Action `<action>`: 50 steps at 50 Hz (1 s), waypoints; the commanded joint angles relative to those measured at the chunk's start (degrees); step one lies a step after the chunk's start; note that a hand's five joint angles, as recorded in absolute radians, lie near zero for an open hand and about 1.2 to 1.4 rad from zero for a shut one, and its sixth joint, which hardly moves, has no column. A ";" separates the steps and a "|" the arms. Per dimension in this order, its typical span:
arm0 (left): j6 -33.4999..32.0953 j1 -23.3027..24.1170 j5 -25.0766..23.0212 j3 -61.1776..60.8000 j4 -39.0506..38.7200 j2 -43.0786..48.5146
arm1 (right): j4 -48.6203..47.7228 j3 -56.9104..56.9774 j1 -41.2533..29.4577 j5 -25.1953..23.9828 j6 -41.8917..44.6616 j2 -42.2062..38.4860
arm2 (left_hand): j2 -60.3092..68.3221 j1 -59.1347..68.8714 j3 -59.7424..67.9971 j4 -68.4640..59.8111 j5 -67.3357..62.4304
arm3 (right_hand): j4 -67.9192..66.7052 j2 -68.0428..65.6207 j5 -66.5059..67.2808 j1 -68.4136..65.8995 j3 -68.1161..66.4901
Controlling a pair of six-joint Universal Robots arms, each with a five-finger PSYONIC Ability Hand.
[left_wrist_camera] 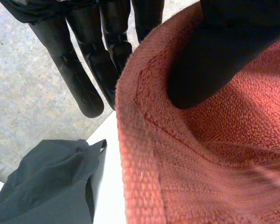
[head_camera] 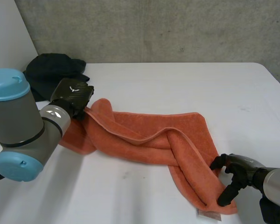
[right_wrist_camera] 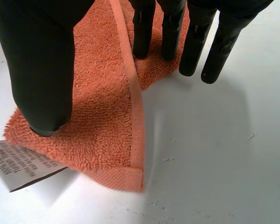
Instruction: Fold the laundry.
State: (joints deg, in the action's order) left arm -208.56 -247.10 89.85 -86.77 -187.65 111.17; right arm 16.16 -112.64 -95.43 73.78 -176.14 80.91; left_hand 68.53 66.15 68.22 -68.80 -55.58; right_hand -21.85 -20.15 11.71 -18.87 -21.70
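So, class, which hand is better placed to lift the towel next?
Probably the left hand: it pinches the towel between thumb and fingers, while the right hand only rests fingertips on its labelled corner.

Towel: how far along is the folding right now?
Nothing looks folded yet: the orange towel lies twisted in a long band across the table. In hand: the left hand pinches one end, thumb on top; the right hand rests thumb and fingertips at the corner by the tag. Left: straighten it, fold it, then the black garment behind the left hand.
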 commanded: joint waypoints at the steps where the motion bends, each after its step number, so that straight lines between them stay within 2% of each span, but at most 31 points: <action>1: 0.09 -0.75 0.06 -0.15 0.00 -0.60 | -1.66 1.28 -2.12 0.48 -2.18 -3.74 | 11.47 13.85 11.78 -11.20 -14.42 | -6.40 -8.10 6.53 -9.38 -6.55; 4: 0.09 -1.19 -0.03 -0.15 0.00 -0.60 | -2.27 1.81 -3.45 0.66 -2.98 -4.62 | 11.47 13.85 11.78 -11.20 -14.42 | -9.42 -11.12 9.55 -12.40 -9.57; 8: 0.09 -1.63 -0.03 -0.15 0.00 -0.60 | -3.33 2.51 -5.91 1.45 -3.51 -4.89 | 11.47 13.85 11.78 -11.20 -14.42 | -21.68 -23.37 21.81 -24.66 -21.83; 9: 0.09 -1.63 -0.03 -0.15 0.00 -0.69 | -3.59 2.86 -6.95 1.80 -4.03 -4.89 | 11.47 13.85 11.78 -11.20 -14.42 | -30.03 -31.73 30.17 -33.01 -30.19; 12: 0.09 -1.63 0.06 -0.06 0.00 -1.13 | -4.03 3.12 -8.54 2.07 -5.44 -4.80 | 11.47 13.85 11.78 -11.20 -14.42 | -42.86 -44.56 42.99 -45.84 -43.01; 13: 0.09 -1.71 0.06 -0.15 0.00 -1.30 | -4.03 3.47 -9.77 2.15 -5.97 -4.71 | 11.47 13.85 11.78 -11.20 -14.42 | -55.56 -57.26 55.69 -58.54 -55.71; 14: 0.09 -1.72 -0.03 -0.06 0.00 -1.48 | -4.03 3.82 -10.39 2.15 -6.06 -4.80 | 11.47 13.85 11.78 -11.20 -14.42 | -58.12 -59.82 58.26 -61.10 -58.28; 23: 0.17 -3.29 0.06 0.29 0.00 -5.34 | -2.28 16.38 -11.36 2.24 -4.66 -3.05 | 11.47 13.85 11.78 -11.20 -14.42 | -58.15 -59.85 58.29 -61.13 -58.30; 31: 1.14 -6.02 -0.20 0.64 0.00 -10.01 | 3.17 28.08 -11.71 2.15 5.96 0.12 | 11.47 13.85 11.78 -11.20 -14.42 | -58.15 -59.85 58.29 -61.13 -58.30; 38: 1.32 -6.11 -0.12 0.11 0.00 -10.01 | -0.33 30.28 -12.41 2.77 10.37 -0.58 | 11.47 13.85 11.78 -11.20 -14.42 | -58.15 -59.85 58.29 -61.13 -58.30; 42: 1.32 -6.29 0.06 0.11 0.00 -9.92 | -6.66 32.74 -13.73 6.27 15.02 -0.93 | 11.47 13.85 11.78 -11.20 -14.42 | -58.15 -59.85 58.29 -61.13 -58.30; 45: 1.23 -6.81 0.15 0.11 -0.09 -10.01 | -12.80 37.12 -17.58 13.20 23.34 -3.64 | 11.47 13.85 11.78 -11.20 -14.42 | -58.15 -59.85 58.29 -61.13 -58.30; 48: 1.40 -7.60 0.67 0.02 0.00 -10.10 | -13.35 39.24 -19.52 16.47 28.98 -5.93 | 11.47 13.85 11.78 -11.20 -14.42 | -58.15 -59.85 58.29 -61.13 -58.30; 50: 1.49 -7.60 0.67 -0.33 0.09 -10.18 | -12.74 39.43 -20.23 16.57 30.94 -7.43 | 11.47 13.85 11.78 -11.20 -14.42 | -58.15 -59.85 58.29 -61.13 -58.30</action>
State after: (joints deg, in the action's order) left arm -207.23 -253.91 90.08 -86.70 -187.69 101.11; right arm 5.87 -76.75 -111.82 84.74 -154.91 77.86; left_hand 68.61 66.15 68.36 -68.82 -55.58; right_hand -68.16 -67.44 56.99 -56.83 -67.65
